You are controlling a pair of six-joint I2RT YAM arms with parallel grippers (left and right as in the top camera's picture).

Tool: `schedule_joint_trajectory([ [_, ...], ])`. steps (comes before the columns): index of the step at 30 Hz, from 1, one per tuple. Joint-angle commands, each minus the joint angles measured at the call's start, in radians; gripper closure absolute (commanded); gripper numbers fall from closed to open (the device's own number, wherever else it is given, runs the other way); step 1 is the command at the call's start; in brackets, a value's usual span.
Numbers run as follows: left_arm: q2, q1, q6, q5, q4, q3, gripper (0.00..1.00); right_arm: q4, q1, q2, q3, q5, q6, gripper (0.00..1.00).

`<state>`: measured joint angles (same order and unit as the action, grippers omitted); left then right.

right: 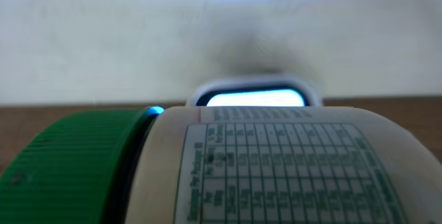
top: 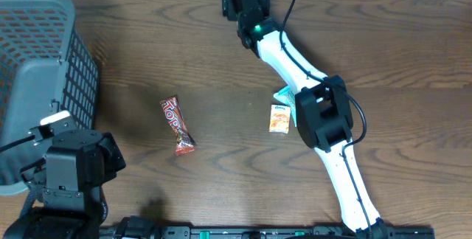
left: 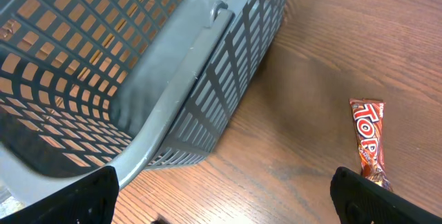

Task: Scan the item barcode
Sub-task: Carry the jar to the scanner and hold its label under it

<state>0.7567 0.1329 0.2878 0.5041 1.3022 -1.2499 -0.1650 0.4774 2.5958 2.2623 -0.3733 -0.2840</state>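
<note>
A basket walled off the left, and the right arm with its bottle crossed the right. Between them lay open table around a candy bar and a packet.
</note>
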Motion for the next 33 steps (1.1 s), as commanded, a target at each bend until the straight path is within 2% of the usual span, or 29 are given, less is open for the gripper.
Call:
schedule_joint_trajectory([
  [1,0.001,0.002,-0.005,0.013,0.003,-0.001,0.02,0.012,-0.034,-0.024,0.021,-0.04,0.011,0.29],
  [11,0.001,0.002,-0.005,0.013,0.003,-0.001,0.02,-0.055,-0.05,-0.034,0.022,-0.006,0.031,0.28],
  [20,0.001,0.002,-0.005,0.013,0.003,-0.001,0.02,-0.357,0.001,-0.179,0.025,0.04,0.052,0.27],
  [33,0.001,0.002,-0.005,0.013,0.003,-0.001,0.02,-0.923,0.005,-0.439,0.025,0.121,-0.19,0.25],
])
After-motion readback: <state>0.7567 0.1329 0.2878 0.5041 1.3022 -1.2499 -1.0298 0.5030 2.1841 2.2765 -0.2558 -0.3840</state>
